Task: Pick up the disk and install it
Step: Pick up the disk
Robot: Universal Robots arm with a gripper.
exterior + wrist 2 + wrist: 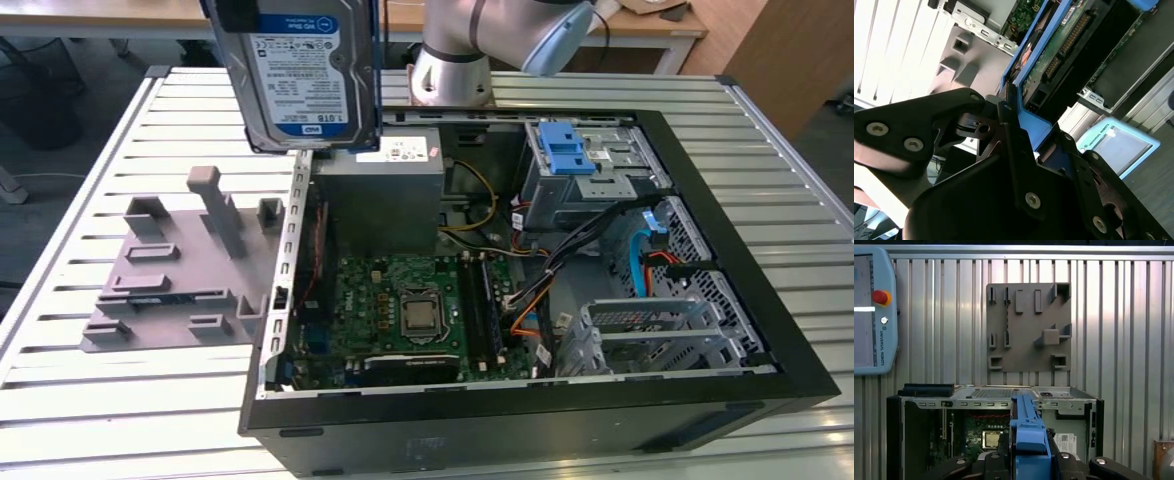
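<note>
The disk [304,75] hangs upright in the air above the case's rear corner on the exterior view's left, with its blue-and-white label facing the camera. Its blue rail [1029,432] runs between the black fingers [1069,465] in the first wrist view. In the second wrist view my gripper [1024,125] is shut on the disk's [1064,45] blue-railed edge, and the green circuit board side shows. The grey drive bay with a blue latch [577,150] sits inside the open computer case [534,400], well to the exterior view's right of the disk.
A grey power-supply box [380,195] stands just below the disk. A grey fixture plate [174,270] with raised holders lies on the slatted table, left of the case. Loose cables [587,250] cross the case interior. A teach pendant [874,315] lies beyond the case.
</note>
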